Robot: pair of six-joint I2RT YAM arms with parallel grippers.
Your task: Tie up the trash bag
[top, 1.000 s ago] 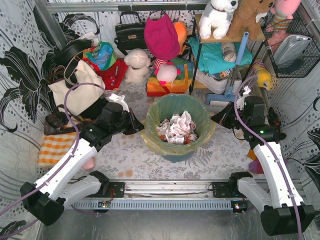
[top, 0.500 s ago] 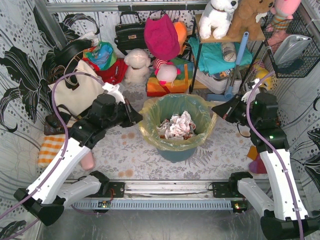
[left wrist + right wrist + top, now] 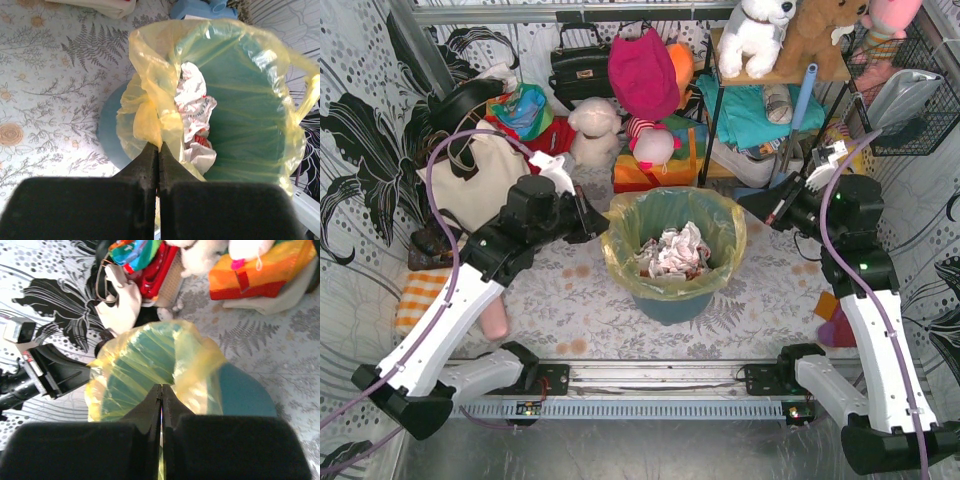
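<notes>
The trash bag is thin yellow-green plastic lining a teal round bin, with crumpled white paper inside. My left gripper is shut on the bag's left rim, pinching a bunched fold of plastic just past its tips. My right gripper is shut but empty, just off the right rim; the film lies loose beyond its closed tips. Both rims are lifted off the bin.
A cream tote bag with dark straps lies behind the left arm. Stuffed toys, a black handbag and an orange box crowd the back. A shelf rack and wire basket stand at right; a striped cloth lies at left.
Both grippers rose, the left with the bag's rim in it. The plastic came up off the bin's edge and the mouth slackened on the right.
</notes>
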